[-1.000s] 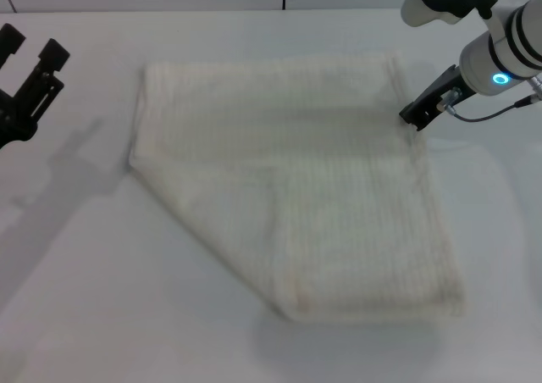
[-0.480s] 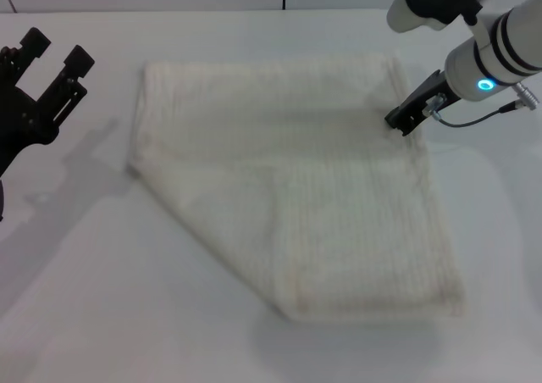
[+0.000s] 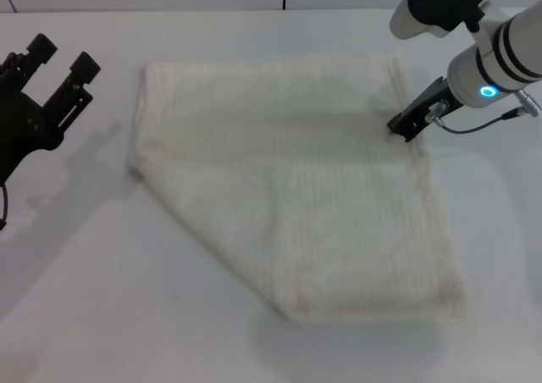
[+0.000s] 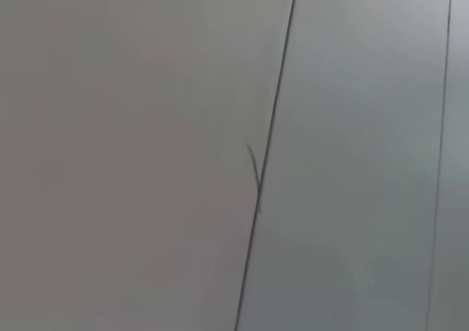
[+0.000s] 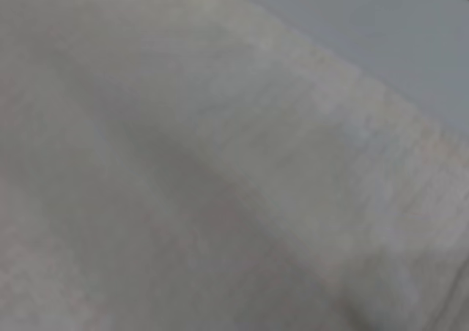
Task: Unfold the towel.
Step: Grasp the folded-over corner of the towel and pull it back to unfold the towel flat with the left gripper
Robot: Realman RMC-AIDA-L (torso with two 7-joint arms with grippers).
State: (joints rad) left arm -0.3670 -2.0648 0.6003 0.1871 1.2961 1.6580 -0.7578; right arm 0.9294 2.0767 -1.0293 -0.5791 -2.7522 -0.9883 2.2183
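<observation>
While the towel (image 3: 296, 180) lies folded on the bench (image 3: 102, 298), 1 layer doubled over, unfolding is not done | right gripper (image 3: 405, 129) at towel's right edge, jaws' state cannot be told | left gripper (image 3: 61, 61) well left of towel, jaws apart, empty.

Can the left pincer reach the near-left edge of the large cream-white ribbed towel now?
Probably yes: the left pincer hangs open off the large cream-white ribbed towel, with only bare white table between them. The right pincer works the far side.
</observation>
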